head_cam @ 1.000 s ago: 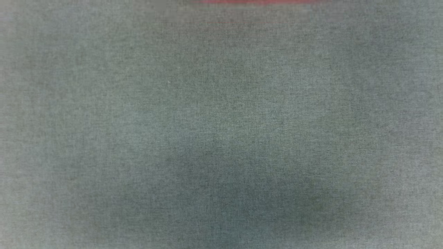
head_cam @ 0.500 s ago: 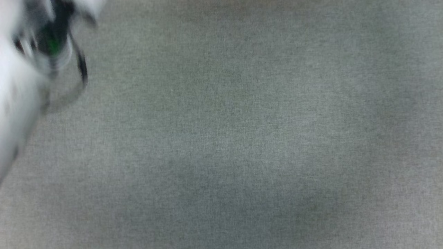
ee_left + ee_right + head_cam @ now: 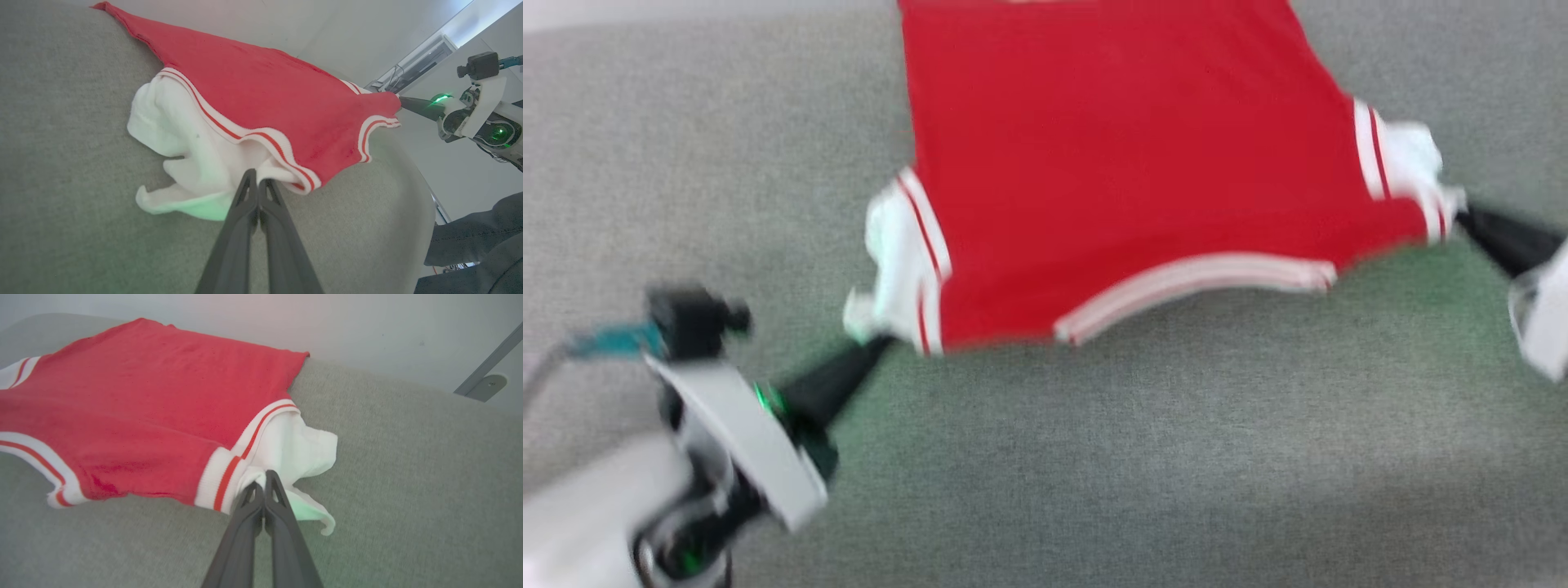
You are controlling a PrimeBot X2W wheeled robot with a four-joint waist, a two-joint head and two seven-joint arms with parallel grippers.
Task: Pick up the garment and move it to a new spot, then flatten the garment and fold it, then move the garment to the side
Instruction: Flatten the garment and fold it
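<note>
- Left hand (image 3: 878, 343): fingers pressed together, clamped on the edge of a white sleeve (image 3: 894, 245) of the garment (image 3: 1111, 163).
- Same grip from the left wrist view: left hand (image 3: 257, 179) with both dark fingers shut tight, tips buried in the bunched white sleeve (image 3: 175, 118), just beside its red-and-white striped trim.
- Right hand (image 3: 1462, 216): fingers together too, pinching the other white sleeve (image 3: 1409, 155) at the garment's opposite corner.
- Same grip from the right wrist view: right hand (image 3: 263, 479) closed on the sleeve's white fabric (image 3: 294, 445), close by a striped cuff band.
- Garment: bright red, stretched between the two hands and running away beyond their fingertips across the grey table (image 3: 1176, 457); plain red side up, lettering hidden.
- Striped curved band (image 3: 1192, 286): sags between the two hands along the garment's nearest edge.
- Edge nearest the hands raised a little off the table in both wrist views (image 3: 265, 94) (image 3: 143, 396); far part lying on the cloth surface.
- Head view blurred, so finer detail there impossible to tell.
- Right hand (image 3: 402, 101) also visible past the garment from the left wrist, green light glowing behind its fingers.
</note>
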